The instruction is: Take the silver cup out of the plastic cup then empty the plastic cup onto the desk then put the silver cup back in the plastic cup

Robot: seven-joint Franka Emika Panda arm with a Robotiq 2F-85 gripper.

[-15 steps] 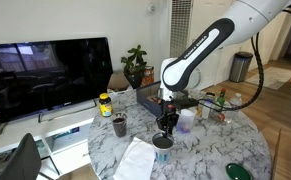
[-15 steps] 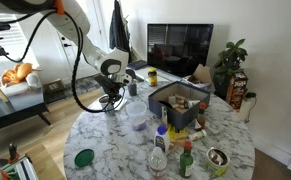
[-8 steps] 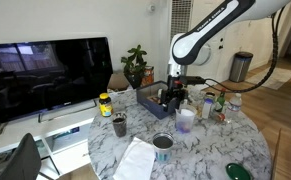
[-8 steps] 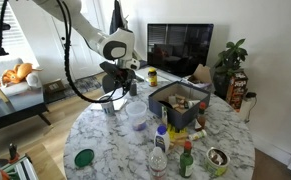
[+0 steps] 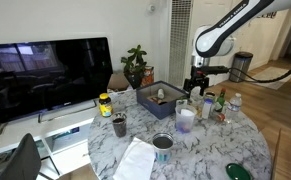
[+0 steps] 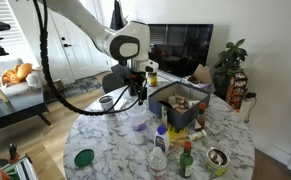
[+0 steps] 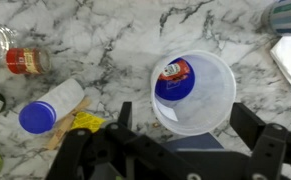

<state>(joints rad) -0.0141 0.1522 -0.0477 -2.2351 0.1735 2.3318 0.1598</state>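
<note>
Silver cup point(image 5: 162, 143) sits out on the desk point(image 5: 200, 150), so emptying looks next: gripper point(image 5: 197, 88) hangs open, empty, over the plastic cup point(image 7: 213, 95); I'd drop, pinch its wall, tip.

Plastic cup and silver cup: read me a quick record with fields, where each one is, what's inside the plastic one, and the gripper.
plastic cup: upright on the desk, a blue item with a red label inside
silver cup: standing on the desk, apart from the plastic cup
gripper: open, empty, above the plastic cup
stage: silver cup out, plastic cup not yet emptied
</note>
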